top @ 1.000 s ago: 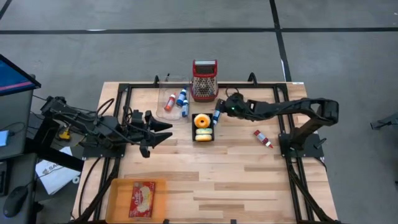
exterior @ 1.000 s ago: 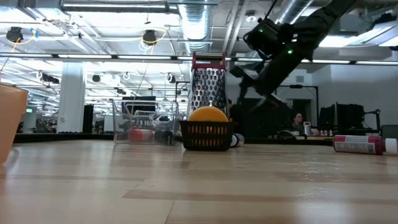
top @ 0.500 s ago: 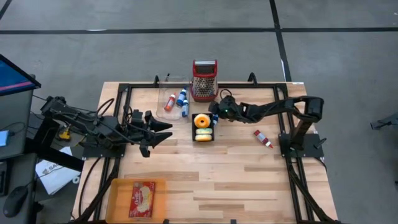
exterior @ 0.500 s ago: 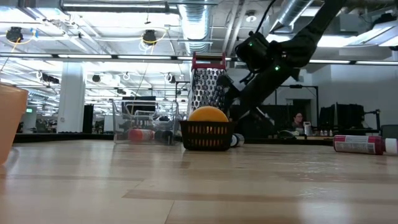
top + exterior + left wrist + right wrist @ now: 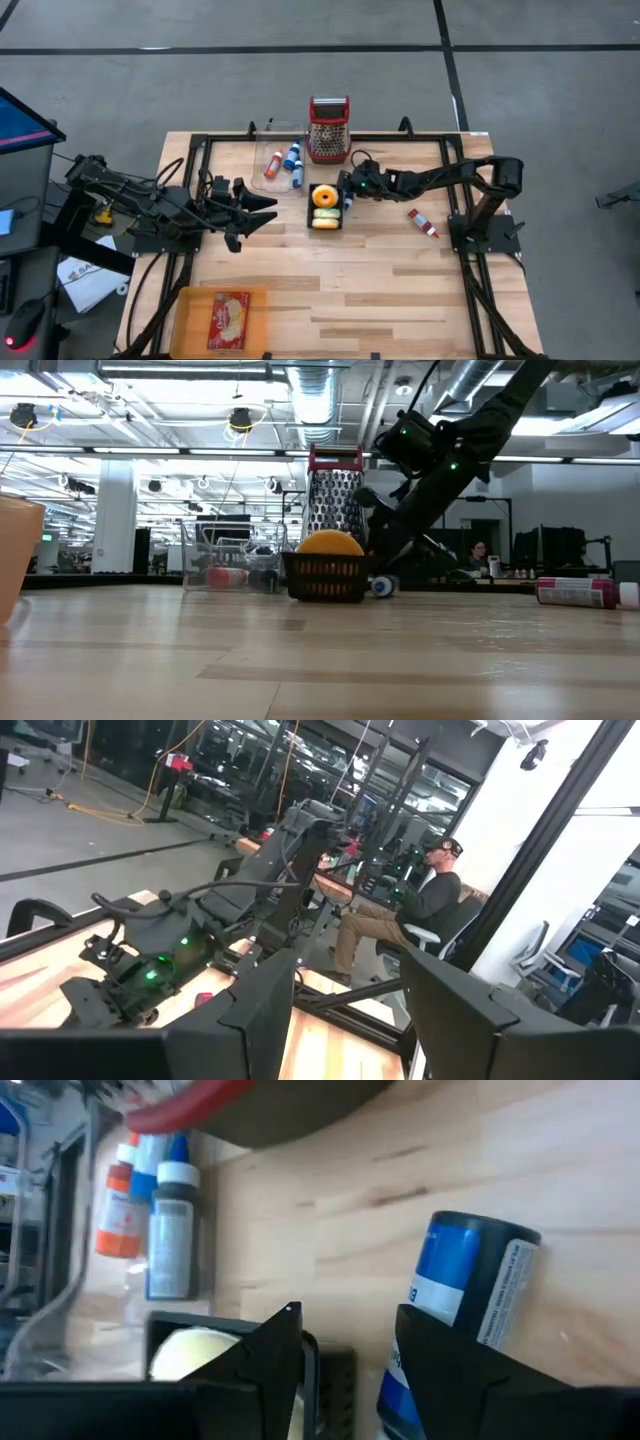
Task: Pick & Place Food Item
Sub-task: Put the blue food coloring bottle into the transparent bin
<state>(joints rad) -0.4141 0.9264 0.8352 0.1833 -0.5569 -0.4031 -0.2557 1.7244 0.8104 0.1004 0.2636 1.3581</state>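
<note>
A black basket near the table's middle holds an orange ring-shaped food item and a pale yellow one. A blue bottle lies on its side against the basket's right side. My right gripper is open and slants down at the basket's right edge. One finger hangs over the basket's inside and the other stands by the blue bottle. My left gripper waits open and level, left of the basket, holding nothing. My right gripper comes slanting down from the table's right, with the basket's right wall between its open fingers. Whether a finger touches the wall or the blue bottle I cannot tell.
A red-topped grater stands just behind the basket. A clear tray with small bottles lies to its left. A red and white bottle lies at the right. An orange tray with a packet sits at the near left.
My right gripper has come down and toward the table's left, from above the grater's right side to the basket's right edge, still open. The basket has slid slightly toward the table's left.
</note>
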